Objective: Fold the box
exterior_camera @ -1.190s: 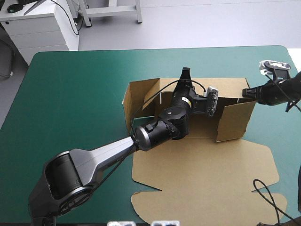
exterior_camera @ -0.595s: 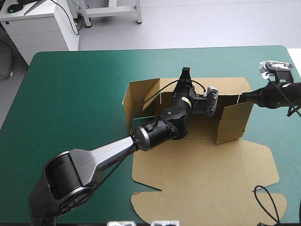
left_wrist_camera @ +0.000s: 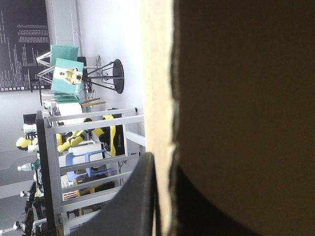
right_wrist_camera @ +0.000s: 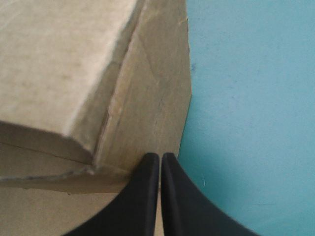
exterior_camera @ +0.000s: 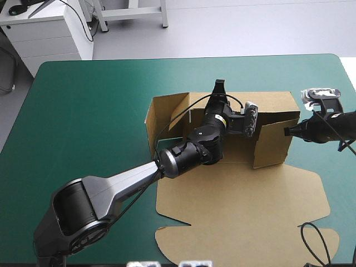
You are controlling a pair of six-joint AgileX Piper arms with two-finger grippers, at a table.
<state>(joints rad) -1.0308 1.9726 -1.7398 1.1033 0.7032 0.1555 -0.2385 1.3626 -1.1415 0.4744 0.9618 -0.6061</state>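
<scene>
The brown box (exterior_camera: 239, 194) lies mid-table, its lid flat toward the near edge and its back and side walls raised. My left gripper (exterior_camera: 219, 88) reaches over the tray and is shut on the back wall's top edge. In the left wrist view the board (left_wrist_camera: 157, 73) runs between the black fingers (left_wrist_camera: 133, 201). My right gripper (exterior_camera: 287, 131) is shut with nothing in it, its tip against the outside of the right side wall (exterior_camera: 272, 144). In the right wrist view the closed tips (right_wrist_camera: 160, 157) touch the board (right_wrist_camera: 64, 64) where it meets the teal-green cover (right_wrist_camera: 246, 98).
Teal-green cover (exterior_camera: 83, 111) stretches wide to the left of the box and narrowly to its right. A white cabinet (exterior_camera: 50, 30) stands beyond the table's far left corner.
My right gripper has slid along the right side wall toward the near edge, and that wall has swung slightly inward. The left arm has held still.
</scene>
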